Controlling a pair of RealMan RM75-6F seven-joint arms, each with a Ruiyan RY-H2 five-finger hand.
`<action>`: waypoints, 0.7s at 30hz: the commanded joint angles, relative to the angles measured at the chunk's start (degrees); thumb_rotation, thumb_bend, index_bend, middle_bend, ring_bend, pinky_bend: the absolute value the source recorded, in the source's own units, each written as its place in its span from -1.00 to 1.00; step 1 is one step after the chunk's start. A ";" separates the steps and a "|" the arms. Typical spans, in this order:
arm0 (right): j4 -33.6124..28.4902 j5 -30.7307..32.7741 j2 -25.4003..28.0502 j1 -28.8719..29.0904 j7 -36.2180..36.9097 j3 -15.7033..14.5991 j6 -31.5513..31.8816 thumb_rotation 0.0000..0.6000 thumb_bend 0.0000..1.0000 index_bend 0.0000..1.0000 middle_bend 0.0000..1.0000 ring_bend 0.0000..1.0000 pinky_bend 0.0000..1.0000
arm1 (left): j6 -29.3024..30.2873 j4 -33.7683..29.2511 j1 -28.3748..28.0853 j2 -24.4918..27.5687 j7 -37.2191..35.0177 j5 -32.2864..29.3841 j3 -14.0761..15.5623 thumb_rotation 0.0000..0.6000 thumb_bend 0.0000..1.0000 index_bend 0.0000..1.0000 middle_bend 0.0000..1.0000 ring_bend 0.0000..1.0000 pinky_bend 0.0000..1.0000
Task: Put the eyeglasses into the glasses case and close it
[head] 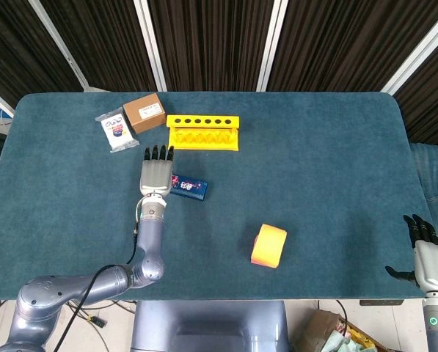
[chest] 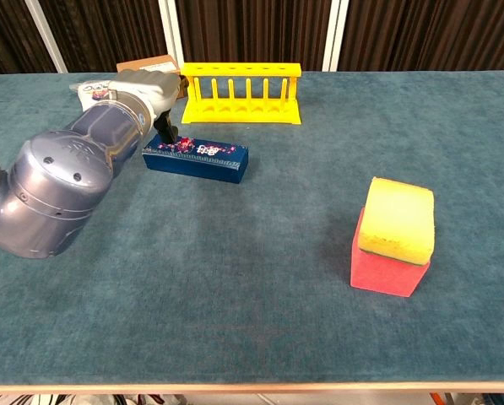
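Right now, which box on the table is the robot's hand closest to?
The dark blue glasses case. The left hand sits right at its end, while the brown box and the yellow-topped block lie farther away.

Left hand (head: 155, 176) flat, fingers extended; right hand (head: 428, 258) idle.

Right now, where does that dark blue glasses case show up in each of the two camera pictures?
Head view: the glasses case lies left of centre on the table, just right of the left robot hand.
Chest view: the case sits upper left, lid down, with the left robot hand at its left end.
Shared landmark: the yellow rack, just beyond the case in both.
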 commanded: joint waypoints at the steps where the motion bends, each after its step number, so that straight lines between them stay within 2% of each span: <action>1: 0.03 -0.02 0.00 0.00 0.06 -0.02 -0.04 1.00 -1.00 -1.00 -1.00 -1.00 -0.58 | 0.64 -2.09 0.58 1.28 -1.32 1.52 0.19 1.00 -0.21 -1.00 -0.92 -1.00 -0.89; 4: -0.11 -0.03 0.10 0.05 0.23 0.04 -0.10 1.00 -1.00 -1.00 -1.00 -1.00 -0.58 | 1.67 -6.11 2.01 3.98 -2.53 4.48 1.64 1.00 -0.32 -1.00 -0.88 -1.00 -0.88; 8: -0.23 0.18 0.10 0.16 0.16 0.06 -0.34 1.00 -1.00 -1.00 -1.00 -1.00 -0.58 | 1.23 -13.58 4.28 9.28 -1.34 5.57 4.05 1.00 -0.47 -0.95 -0.74 -1.00 -0.87; 14: -0.32 0.11 -0.08 0.00 -0.13 0.06 0.28 1.00 -1.00 -1.00 -1.00 -1.00 -0.58 | -3.35 -21.96 4.54 16.86 4.43 -0.53 5.81 1.00 -0.57 -0.92 -0.72 -1.00 -0.88; 21: -0.27 0.53 -0.07 0.03 -0.15 0.14 0.15 1.00 -1.00 -1.00 -1.00 -1.00 -0.58 | -7.70 -22.67 1.99 19.24 7.63 -5.84 7.81 1.00 -0.57 -0.90 -0.69 -1.00 -0.88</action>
